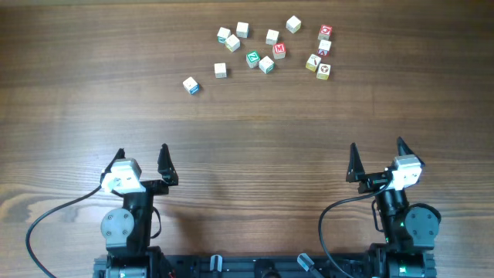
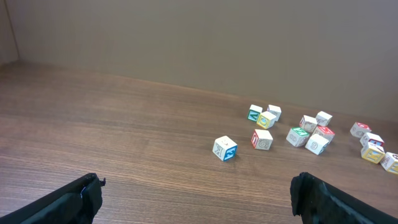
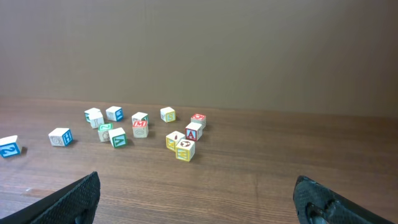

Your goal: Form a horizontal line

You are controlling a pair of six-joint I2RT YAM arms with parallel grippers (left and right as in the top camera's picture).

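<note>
On the far half of the tabletop (image 1: 93, 116) the letter cubes lie scattered, with no row begun. The whitish cube with the blue-green mark (image 1: 191, 86) sits alone to the left. The red-faced cube (image 1: 325, 32) and tan-yellow cube (image 1: 323, 71) are at the cluster's right end. My left end effector (image 1: 142, 151) and right end effector (image 1: 377, 145) are spread wide, empty, near their bases. I judge this the opening step: next I'd reach for one cube, keeping clear of its neighbours.

- The left tool (image 1: 142, 154) is held with its jaws spread wide, pointed away from its base.
- The right tool (image 1: 377, 148) is posed likewise, jaws spread wide, level with the left.
</note>
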